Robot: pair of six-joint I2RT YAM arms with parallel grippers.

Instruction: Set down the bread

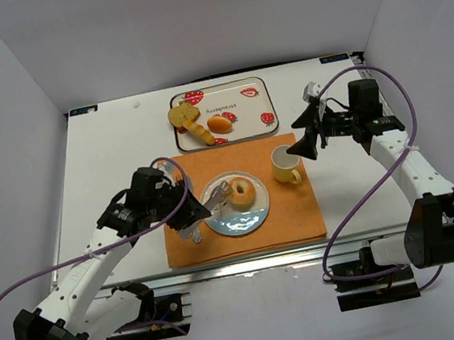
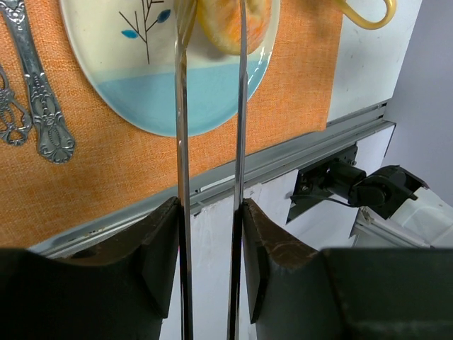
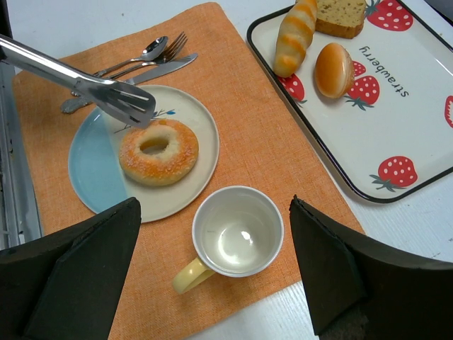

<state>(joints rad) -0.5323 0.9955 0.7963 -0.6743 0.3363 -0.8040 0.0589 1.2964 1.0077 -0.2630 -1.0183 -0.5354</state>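
The bread (image 3: 158, 151), a sugar-dusted golden ring, lies flat on the cream-and-blue plate (image 3: 92, 163), toward its 1 o'clock side in the top view. The plate sits on an orange placemat (image 3: 269, 156) on the white table (image 1: 110, 155).

The left gripper (image 2: 209, 241) has its fingers clenched on a pair of metal tongs (image 3: 85, 85), whose two arms run between the black pads. The tong tips stand slightly apart over the plate, at the bread's 9 o'clock edge in the top view, and are not closed on it.

The right gripper (image 3: 212, 204) hovers with its fingers spread wide and nothing between them, over an empty yellow cup (image 3: 237, 237). The cup stands on the placemat at about 2 o'clock from the plate.

A spoon (image 3: 152, 49), fork (image 3: 170, 46) and knife (image 3: 166, 67) lie together on the mat, just beside the plate's 9 o'clock rim.

At 12 o'clock from the mat is a white tray (image 3: 417, 120) printed with red strawberries and the word "strawberry". It holds a long striped bread piece (image 3: 294, 35), a brown slice (image 3: 340, 15) and a round orange bun (image 3: 333, 69).
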